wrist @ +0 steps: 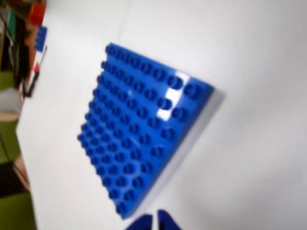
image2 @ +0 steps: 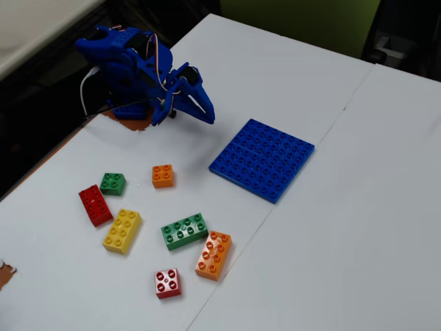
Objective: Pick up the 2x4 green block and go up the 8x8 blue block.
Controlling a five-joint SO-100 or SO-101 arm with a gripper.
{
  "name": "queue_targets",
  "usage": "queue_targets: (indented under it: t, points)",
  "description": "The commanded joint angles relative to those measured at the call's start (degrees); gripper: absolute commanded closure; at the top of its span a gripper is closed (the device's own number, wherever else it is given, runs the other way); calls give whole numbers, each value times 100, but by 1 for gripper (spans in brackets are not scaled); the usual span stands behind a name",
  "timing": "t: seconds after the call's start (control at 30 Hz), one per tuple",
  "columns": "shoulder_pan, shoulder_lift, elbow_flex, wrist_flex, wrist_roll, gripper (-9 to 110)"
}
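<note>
Fingers (image2: 209, 118) empty, tips together, resting near base. 2x4 green block (image2: 185, 230) touches orange brick (image2: 214, 254); risk: grasp nudges or catches the neighbour.

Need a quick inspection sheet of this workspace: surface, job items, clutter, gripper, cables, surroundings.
Surface: white table with a seam line running across it.
Job's things: green rectangular eight-stud plastic brick flat on the table, touching an orange eight-stud brick; large flat blue square baseplate bare, nothing on it.
Clutter: small orange brick, small green square brick, red eight-stud brick, yellow eight-stud brick, small red brick.
Gripper: blue two-finger gripper empty, above the table, away from the bricks; shut.
Cables: white cable at the arm base.
Surroundings: green wall beyond the table.
</note>
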Motion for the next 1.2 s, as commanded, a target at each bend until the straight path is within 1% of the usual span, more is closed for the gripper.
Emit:
queue_targets:
  t: [0.0, 0.07, 0.1, 0.23, 0.43, 0.53, 0.6, 0.7, 0.77, 0.83, 0.93, 1.07, 1.17]
  points:
    - [-44, 237, 229, 88, -3858, 101]
    - [18, 237, 246, 396, -5739, 101]
    - [62, 237, 246, 492, -6390, 101]
    - [123, 237, 246, 413, -7585, 101]
    - [211, 246, 211, 352, -8481, 97]
    - [211, 97, -185, 413, -8552, 97]
    - [176, -668, -1002, 606, -8508, 98]
    - [167, -2153, -2751, 1310, -8455, 98]
    - [281, -3243, -3920, 1793, -8675, 97]
    - [475, -4245, -4887, 2030, -9026, 97]
    - [940, -5678, -6038, 2276, -10151, 94]
    - [1819, -7532, -7699, 2944, -12331, 90]
    - [2206, -8543, -8710, 3138, -13192, 88]
